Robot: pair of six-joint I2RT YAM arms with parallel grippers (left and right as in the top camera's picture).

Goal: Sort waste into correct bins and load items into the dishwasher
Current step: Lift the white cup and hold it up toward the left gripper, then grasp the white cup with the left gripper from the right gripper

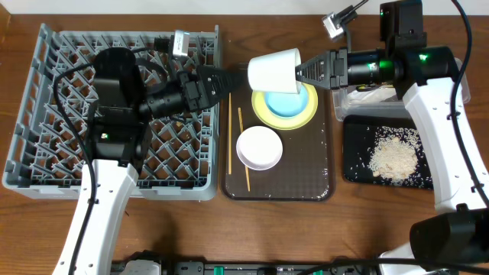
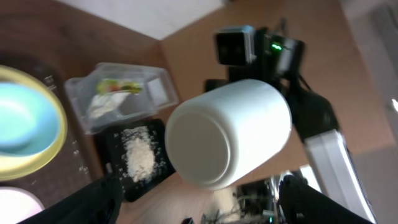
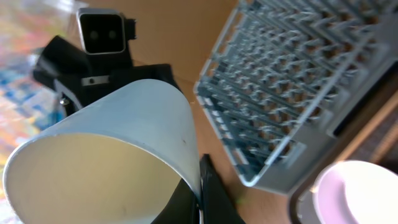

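- The small white cup (image 1: 275,70) is held on its side in the air, above the far edge of the dark brown serving tray (image 1: 298,179) in the middle of the worktop.
- The right end effector (image 1: 304,72) is closed on the cup's rim; in the right wrist view one finger (image 3: 208,196) presses against the rim's outside.
- The left end effector (image 1: 238,79) is open. Its fingers (image 2: 87,202) stand wide apart just short of the cup's base.
- The grey dish rack (image 1: 176,183) sits at the worktop's left side.
- On the serving tray, the light blue bowl (image 1: 286,103) rests in the yellow plate (image 1: 263,116), the white bowl (image 1: 260,147) is just nearer, and the chopsticks (image 1: 230,130) lie along the tray's left edge.
- Toward the right edge, the black tray (image 1: 355,153) holds rice scraps (image 1: 393,156).
- The clear tub (image 2: 84,118) behind it holds the snack wrapper (image 2: 118,86) and white paper (image 2: 99,107).
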